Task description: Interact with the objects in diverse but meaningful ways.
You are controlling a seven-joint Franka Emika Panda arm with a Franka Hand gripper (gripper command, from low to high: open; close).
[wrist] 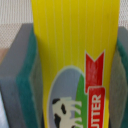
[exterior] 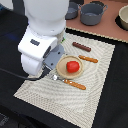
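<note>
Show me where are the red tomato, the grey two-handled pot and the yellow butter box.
Red tomato [exterior: 73, 66]: exterior view, middle of its top.
Grey two-handled pot [exterior: 93, 14]: exterior view, its front wall.
Yellow butter box [wrist: 75, 45]: wrist view, its plain yellow face, between the green pads.

The only readable print is on the yellow butter box [wrist: 75, 55], seen close in the wrist view. Toward its 4 o'clock corner a red ribbon-shaped label [wrist: 95, 85] carries white capital letters set sideways along the ribbon; "UTTER" can be made out, with the start of the word cut off at the picture's edge. At about 7 o'clock from the ribbon sits an oval picture of a black-and-white cow [wrist: 65, 111] on green under blue, with no lettering that can be read. In the exterior view no text, number or sign is legible on anything.
</note>
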